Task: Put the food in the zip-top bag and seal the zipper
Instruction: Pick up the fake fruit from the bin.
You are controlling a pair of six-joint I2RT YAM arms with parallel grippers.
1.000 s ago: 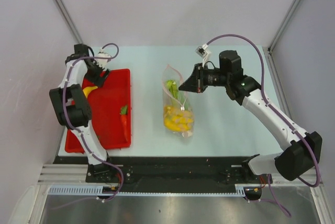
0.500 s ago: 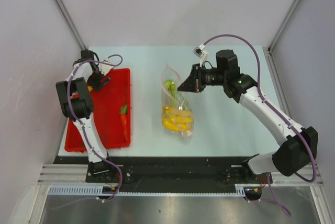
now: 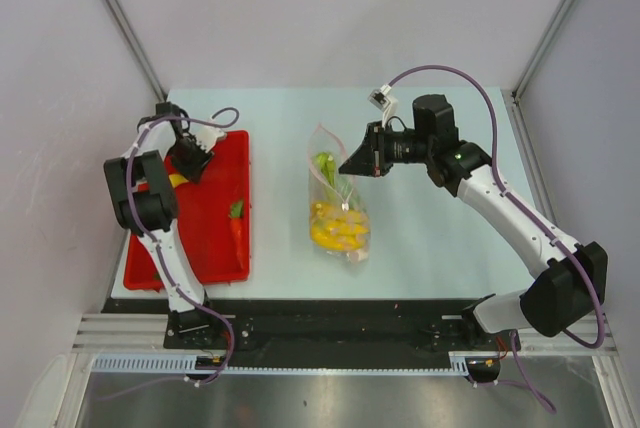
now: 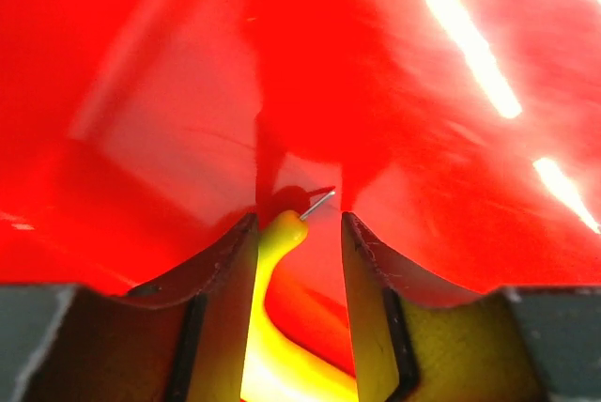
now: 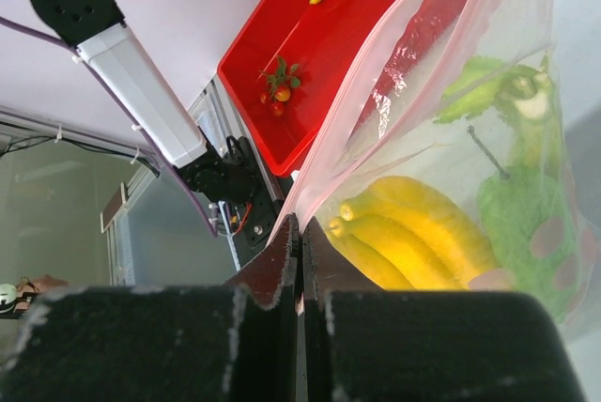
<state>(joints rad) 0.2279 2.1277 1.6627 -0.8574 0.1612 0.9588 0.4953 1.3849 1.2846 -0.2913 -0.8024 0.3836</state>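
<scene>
Starting at the right end effector (image 5: 300, 225), its fingers are seen pressed together on the mouth edge of the zip-top bag (image 5: 441, 167), right on the pinkish-red zipper (image 5: 324, 162), and the mouth is held up off the counter. At the left end effector (image 4: 299, 219), the fingers are set on either side of the stem of one yellow banana (image 4: 282, 327); whether it is already squeezed cannot be told.

Two arms, one bag and one red tray (image 3: 205, 238) are counted. In the bag, one bunch of bananas (image 5: 413, 233), one green vegetable (image 5: 521, 214) and one green-white leek (image 5: 498, 92) are made out. In the tray, the single banana lies at the far left, one carrot (image 3: 237, 230) lies near the right wall, and a small cluster of strawberries (image 5: 280, 94), too small to count, is seen in a near corner.

The pale counter (image 3: 430, 238) is enclosed by plain light walls (image 3: 350, 8) with metal struts (image 3: 120, 18) in the corners. The tray is set at the left and the bag near the middle, well apart.
</scene>
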